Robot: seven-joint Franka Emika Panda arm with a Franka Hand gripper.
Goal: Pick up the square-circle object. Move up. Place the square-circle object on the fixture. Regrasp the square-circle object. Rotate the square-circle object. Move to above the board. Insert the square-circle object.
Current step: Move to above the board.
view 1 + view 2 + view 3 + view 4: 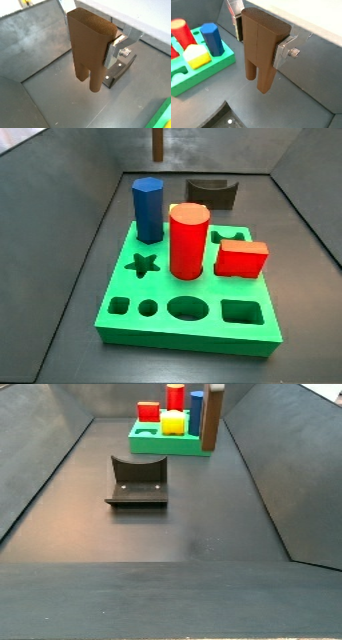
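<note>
I see gripper clamping matte brown square-circle object between silver plates, one round and one square leg hanging down (airborne), above grey floor to one side of green board and dark notched fixture.

Matte brown square-circle object, clamped in gripper with bare silver metal fingers. Smooth green plastic-looking board. Dull dark fixture.
</note>
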